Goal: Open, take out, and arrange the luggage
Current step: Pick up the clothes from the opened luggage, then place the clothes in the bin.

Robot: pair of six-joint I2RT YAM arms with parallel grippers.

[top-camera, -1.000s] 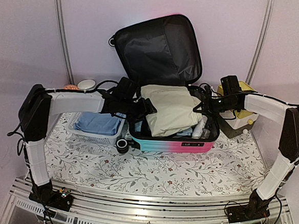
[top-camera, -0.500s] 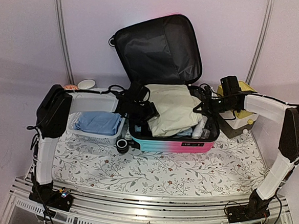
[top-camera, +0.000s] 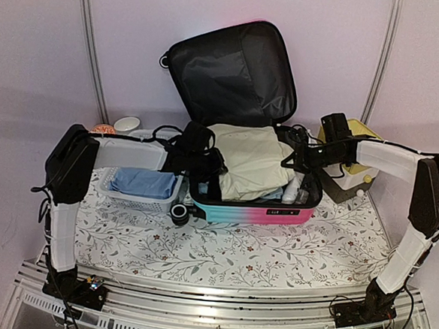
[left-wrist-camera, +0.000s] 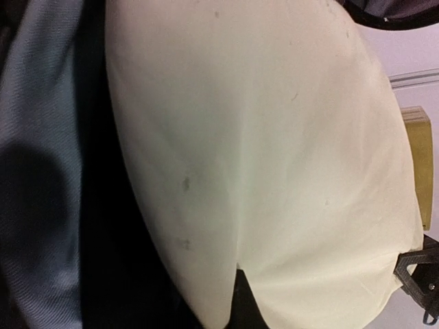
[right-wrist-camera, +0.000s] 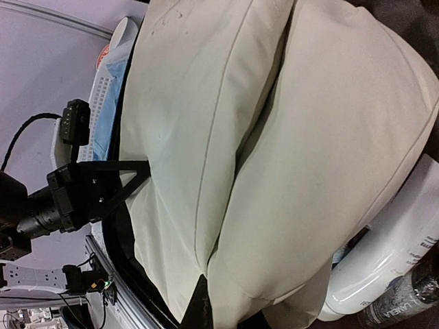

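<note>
cream garment (top-camera: 250, 163) fills luggage (top-camera: 250, 210), basket (top-camera: 127, 194) adj. left

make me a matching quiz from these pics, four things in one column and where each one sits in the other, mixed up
Things:
1. cream garment
2. blue cloth
3. white bottle
4. yellow-topped box

Places:
a. in the white basket
b. on top of the pile in the open luggage
c. on the table, right of the luggage
d. in the luggage, at its right end

Pairs: 1-b, 2-a, 3-d, 4-c
</note>
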